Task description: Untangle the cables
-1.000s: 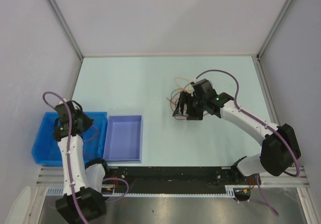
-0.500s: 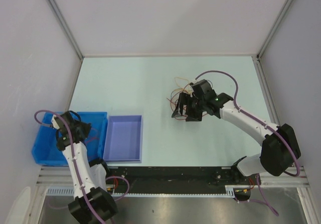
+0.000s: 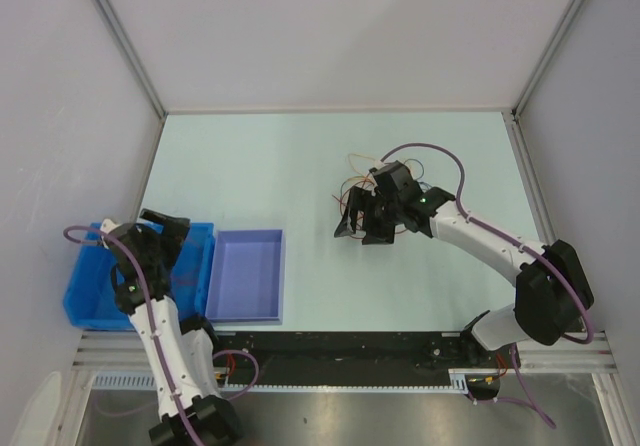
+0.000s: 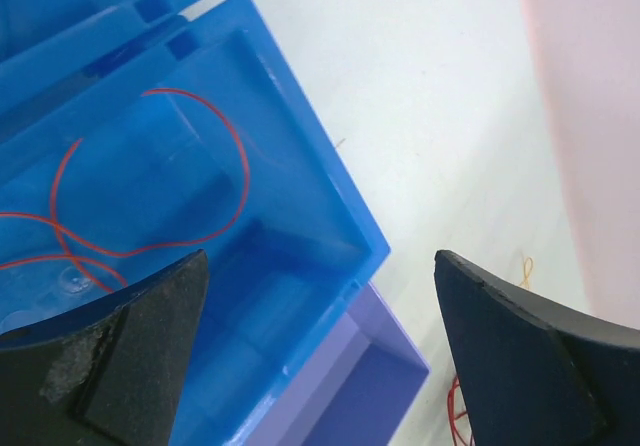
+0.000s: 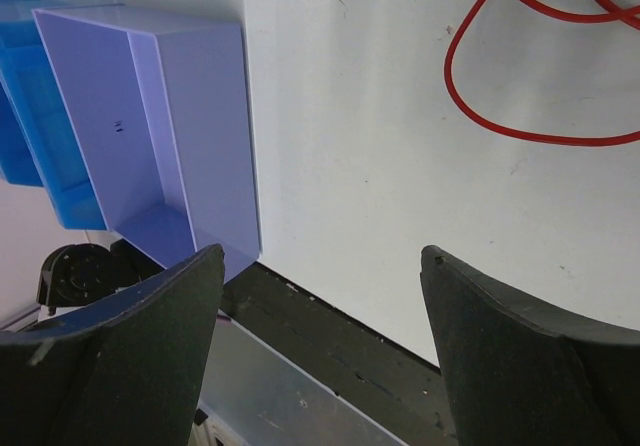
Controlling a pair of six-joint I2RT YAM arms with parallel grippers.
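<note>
Left pincer (image 4: 320,256): spread wide, pinching nothing, hanging over the blue bin (image 4: 300,196) at the near left corner of the surface (image 3: 300,156). Inside that bin, one red cable (image 4: 244,166) in loose loops on the floor. Right pincer (image 5: 320,254): spread too, empty, low over bare surface near the middle, right at the near side of the tangle of cables (image 3: 352,188); a red loop (image 5: 530,134) just past its tips. Purple bin (image 3: 248,276) against the blue one's right side.

Bright, even diffuse light, soft shadows, crisp overhead view, softer wrist views.
</note>
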